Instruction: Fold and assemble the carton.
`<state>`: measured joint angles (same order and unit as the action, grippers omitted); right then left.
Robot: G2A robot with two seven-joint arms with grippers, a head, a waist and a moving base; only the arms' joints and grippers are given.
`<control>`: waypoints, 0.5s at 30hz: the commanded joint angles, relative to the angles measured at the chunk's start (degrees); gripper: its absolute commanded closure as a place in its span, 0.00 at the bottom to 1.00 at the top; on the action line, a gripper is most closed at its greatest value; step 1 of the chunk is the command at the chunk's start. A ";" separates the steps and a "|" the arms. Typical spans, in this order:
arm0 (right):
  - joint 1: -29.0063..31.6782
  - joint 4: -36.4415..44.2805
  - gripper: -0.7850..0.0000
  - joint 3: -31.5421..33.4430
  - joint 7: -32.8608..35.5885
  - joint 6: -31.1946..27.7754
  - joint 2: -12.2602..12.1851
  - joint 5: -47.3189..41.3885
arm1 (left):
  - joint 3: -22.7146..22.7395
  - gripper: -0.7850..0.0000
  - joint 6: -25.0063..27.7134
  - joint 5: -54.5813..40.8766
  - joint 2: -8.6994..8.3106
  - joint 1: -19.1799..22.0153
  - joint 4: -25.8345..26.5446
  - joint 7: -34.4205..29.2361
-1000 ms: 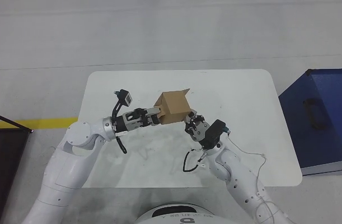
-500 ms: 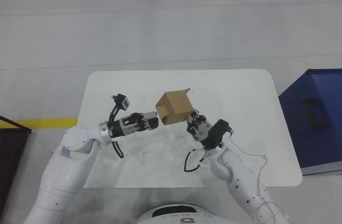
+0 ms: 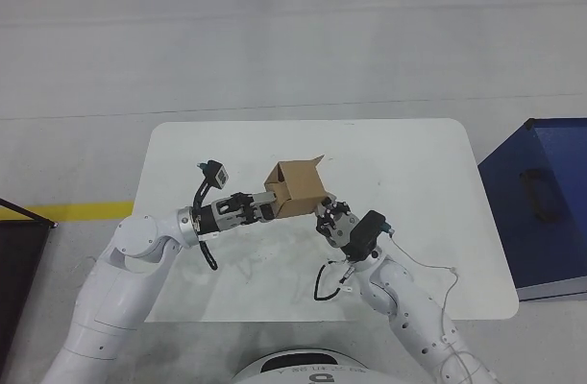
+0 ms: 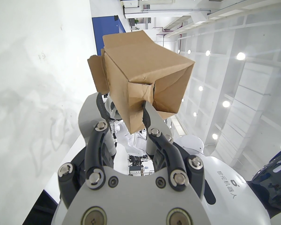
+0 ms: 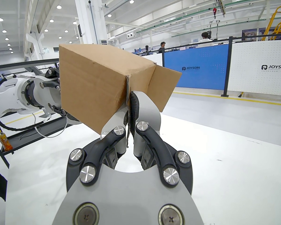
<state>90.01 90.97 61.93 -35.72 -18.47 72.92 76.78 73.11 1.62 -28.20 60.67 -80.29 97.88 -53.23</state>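
A brown carton (image 3: 298, 187) hangs above the middle of the white table (image 3: 418, 163), folded into a box with one flap (image 3: 317, 158) standing open. My left gripper (image 3: 267, 202) meets it from the left. In the left wrist view the left gripper (image 4: 123, 107) straddles a crumpled corner of the carton (image 4: 140, 71), part open. My right gripper (image 3: 324, 209) holds the box's near right corner. In the right wrist view the right gripper (image 5: 128, 104) is shut on a thin edge of the carton (image 5: 91, 80), beside a flap (image 5: 165, 85).
A blue bin (image 3: 552, 206) stands off the table's right edge. A black frame (image 3: 5, 250) sits on the floor at the left. A thin cable (image 3: 423, 264) trails from the right arm across the table. The table's far half is bare.
The left gripper drew back from the carton half a second ago and now sits on its corner again. The carton and the right gripper shifted slightly left.
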 commanded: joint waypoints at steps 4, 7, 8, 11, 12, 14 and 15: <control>0.01 0.16 1.00 -0.20 -0.16 0.86 -0.10 2.60 | 0.09 0.61 -1.64 0.39 -0.09 -0.07 0.41 0.62; -0.01 0.32 1.00 -0.26 -0.32 1.42 -0.18 4.24 | 0.18 0.62 -2.86 0.74 -0.16 -0.13 0.72 1.07; 0.01 0.33 1.00 -0.30 -0.31 1.46 -0.20 4.47 | 0.18 0.62 -3.07 0.82 -0.17 -0.14 0.86 1.19; -0.01 0.25 1.00 -0.28 -0.49 1.35 -0.21 4.28 | 0.22 0.62 -3.16 0.79 -0.20 -0.17 1.07 1.24; -0.04 0.10 1.00 -0.19 -0.52 1.31 -0.22 3.97 | 0.31 0.62 -2.98 0.62 -0.20 -0.17 1.17 1.20; -0.14 -0.16 1.00 0.10 -0.59 1.25 -0.24 3.44 | 0.63 0.62 -2.33 0.02 -0.23 -0.27 1.30 0.95; -0.15 -0.23 1.00 0.26 -0.69 1.19 -0.25 3.17 | 0.85 0.61 -1.67 -0.52 -0.25 -0.39 1.32 0.38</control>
<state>89.87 90.80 62.07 -36.35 -17.24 72.68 80.15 73.78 -0.59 -28.29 60.44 -80.58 99.20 -52.42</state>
